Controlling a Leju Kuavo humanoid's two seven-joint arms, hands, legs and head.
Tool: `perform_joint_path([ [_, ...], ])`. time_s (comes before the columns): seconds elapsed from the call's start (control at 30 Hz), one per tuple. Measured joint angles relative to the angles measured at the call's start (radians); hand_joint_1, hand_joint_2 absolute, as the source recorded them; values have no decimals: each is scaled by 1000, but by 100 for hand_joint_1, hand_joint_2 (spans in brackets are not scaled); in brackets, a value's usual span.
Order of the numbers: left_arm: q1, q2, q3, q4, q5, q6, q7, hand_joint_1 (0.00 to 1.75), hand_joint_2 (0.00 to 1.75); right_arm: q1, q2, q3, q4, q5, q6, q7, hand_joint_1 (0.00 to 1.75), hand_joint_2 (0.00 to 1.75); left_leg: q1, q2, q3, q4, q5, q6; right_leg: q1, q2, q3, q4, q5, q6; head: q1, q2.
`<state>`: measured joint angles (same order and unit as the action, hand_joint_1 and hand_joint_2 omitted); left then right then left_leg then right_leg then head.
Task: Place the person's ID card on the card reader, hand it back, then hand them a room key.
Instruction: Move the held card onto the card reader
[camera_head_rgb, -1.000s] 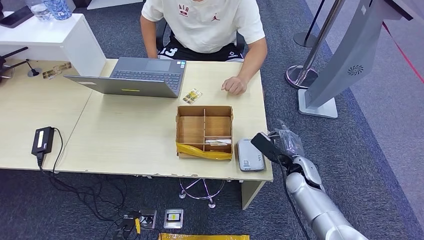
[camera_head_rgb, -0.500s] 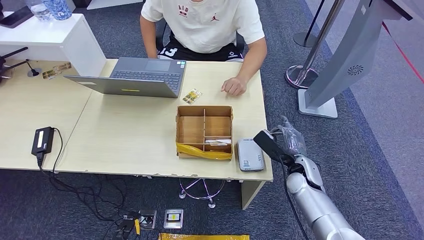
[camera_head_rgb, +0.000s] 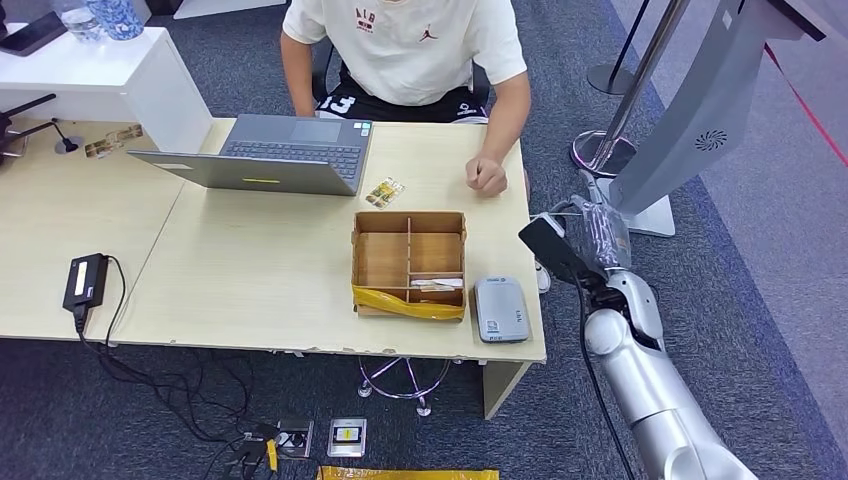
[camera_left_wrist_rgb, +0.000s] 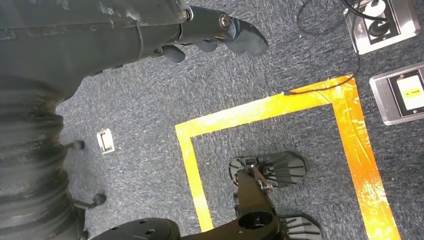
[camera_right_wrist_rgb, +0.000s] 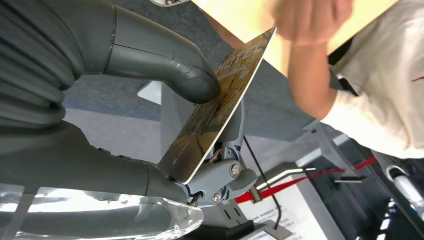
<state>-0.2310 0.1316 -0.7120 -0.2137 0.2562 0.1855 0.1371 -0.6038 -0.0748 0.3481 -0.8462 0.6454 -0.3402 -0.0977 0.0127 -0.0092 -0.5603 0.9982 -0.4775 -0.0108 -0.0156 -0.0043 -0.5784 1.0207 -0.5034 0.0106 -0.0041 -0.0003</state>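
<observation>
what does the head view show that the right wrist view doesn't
Head view alone: the desk with a laptop, a divided box and a grey card reader near its front edge. Right wrist view alone: a card pinched between the thumb and fingers, print on its face. Both: the right robot hand, raised beside the desk's right end, and the person's hand on the desk.

The head view looks steeply down on the pale wooden surface (camera_head_rgb: 250, 270). The left wrist view faces grey carpet floor (camera_left_wrist_rgb: 150, 125) closely. The right wrist view shares the surface's edge (camera_right_wrist_rgb: 240, 15) with the head view.
</observation>
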Motion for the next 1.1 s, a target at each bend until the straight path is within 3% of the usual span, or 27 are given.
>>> perform_joint_path([
  [0.47,5,0,8,2,5,12,0,0,175,126,24,26,-113,-24,125,50,175,175,0,0,0,0,0,0,0,0,0,0,0,0,0,0],
  [1.1,3,0,8,2,-13,2,6,0,175,203,5,59,-142,-56,125,94,175,175,0,1,1,0,0,0,0,1,0,0,0,0,0,0],
])
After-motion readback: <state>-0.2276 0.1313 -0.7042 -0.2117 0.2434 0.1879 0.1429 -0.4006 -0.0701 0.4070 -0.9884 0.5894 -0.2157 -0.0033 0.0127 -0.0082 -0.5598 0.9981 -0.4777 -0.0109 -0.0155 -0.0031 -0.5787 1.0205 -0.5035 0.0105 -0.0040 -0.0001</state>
